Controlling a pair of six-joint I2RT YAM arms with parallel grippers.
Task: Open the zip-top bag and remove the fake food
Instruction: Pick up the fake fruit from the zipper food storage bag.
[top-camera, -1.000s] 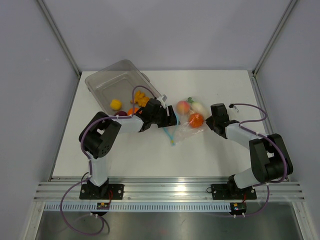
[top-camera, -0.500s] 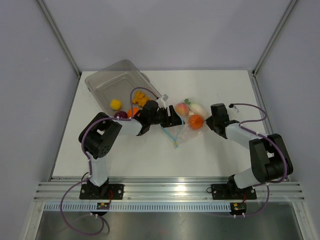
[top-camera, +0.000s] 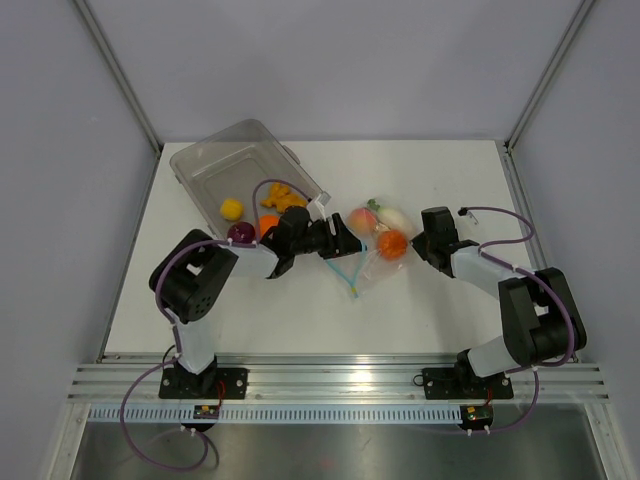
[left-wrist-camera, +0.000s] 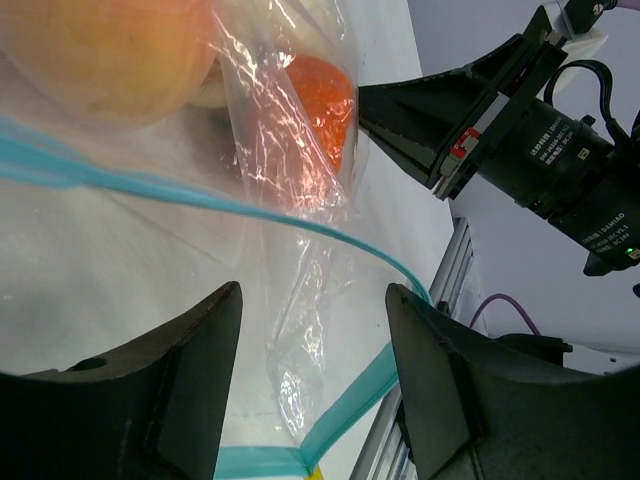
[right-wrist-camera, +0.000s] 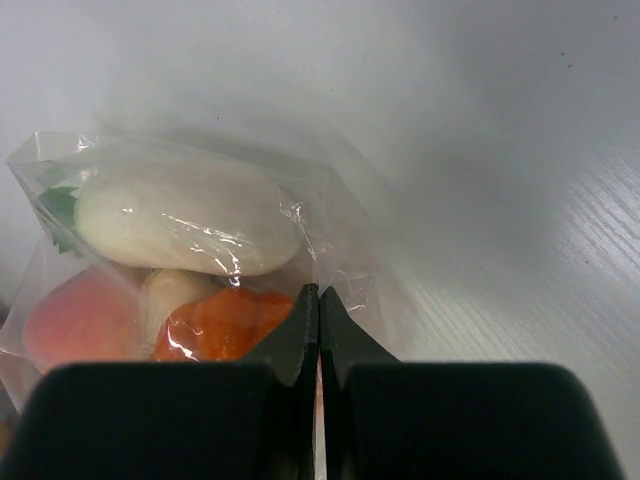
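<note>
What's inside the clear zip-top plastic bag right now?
Three toy foods show through the clear zip-top bag: a white oblong vegetable with green leaves, a peach-coloured fruit, an orange piece. A pale item between them is mostly covered, so unidentifiable.

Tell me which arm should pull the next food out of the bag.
Left. Its open fingers face the bag's open mouth; the right fingers are shut, pinching the bag's far end.

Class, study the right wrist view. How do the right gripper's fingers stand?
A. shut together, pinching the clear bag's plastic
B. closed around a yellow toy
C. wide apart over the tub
A: the right gripper has its fingers pressed together on the zip-top bag, beside the orange toy.
</note>
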